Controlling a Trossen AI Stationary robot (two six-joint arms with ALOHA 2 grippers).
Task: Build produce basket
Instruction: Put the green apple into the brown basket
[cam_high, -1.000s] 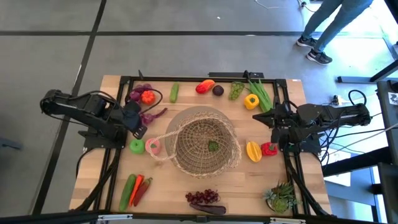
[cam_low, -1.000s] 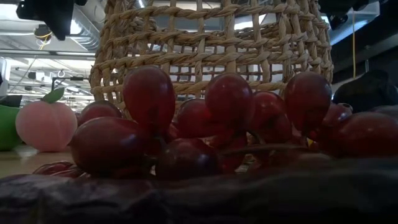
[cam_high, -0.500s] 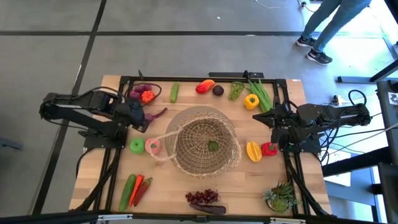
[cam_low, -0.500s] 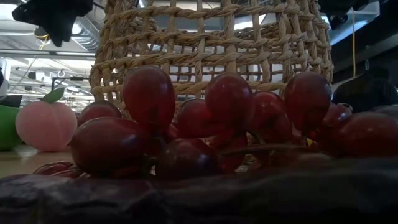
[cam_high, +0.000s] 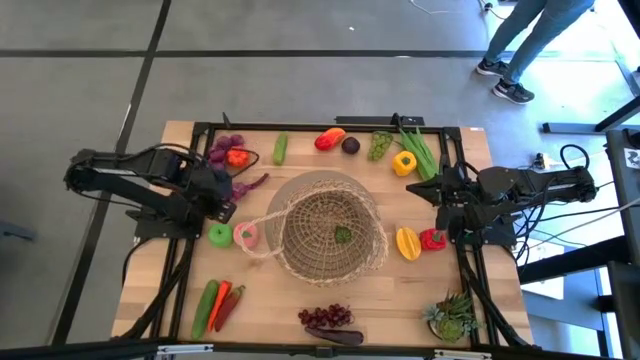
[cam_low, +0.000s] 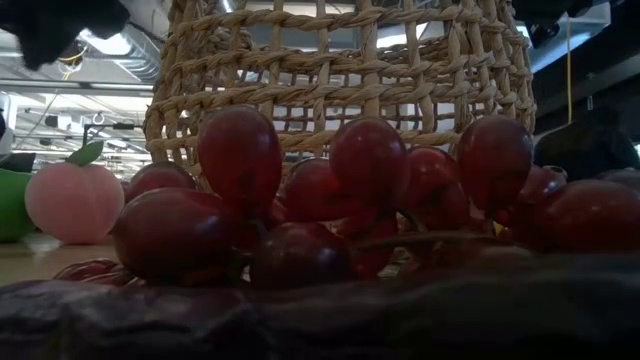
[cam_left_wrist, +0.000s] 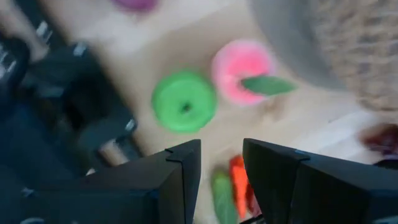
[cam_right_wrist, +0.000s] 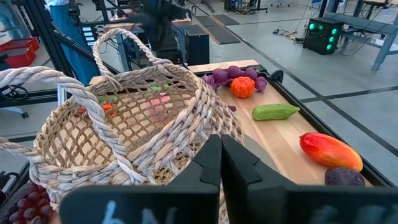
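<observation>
**Sitting in the middle: a round basket with toy food all around**

Sitting in the middle of the wooden table (cam_high: 400, 285) is the basket (cam_high: 330, 236). It is round, tan and woven, with open gaps in its sides. Its thin loop handle (cam_high: 262, 232) points toward the left edge of the table. One small green thing (cam_high: 343, 235) lies inside it.

Toy food lies all around it. Dark red grapes (cam_high: 327, 317) sit by the near edge. A green apple (cam_high: 220, 235) and a pink peach (cam_high: 246, 235) sit just left of the handle. Near the far edge lie an orange tomato (cam_high: 237, 156), a cucumber (cam_high: 281, 148) lying long way from far to near, a red and yellow mango (cam_high: 329, 139) and a yellow pepper (cam_high: 404, 163).

A spiky potted plant (cam_high: 452, 316) stands at the near right corner. Grey floor (cam_high: 300, 90) is all around, and a person's legs (cam_high: 530, 40) show beyond the far right corner.

The left gripper (cam_left_wrist: 221, 168) hangs over the left side of the table, near the apple. Its fingers have a small gap and hold nothing. The right gripper (cam_right_wrist: 221, 160) waits by the right edge, fingers pressed together.
</observation>
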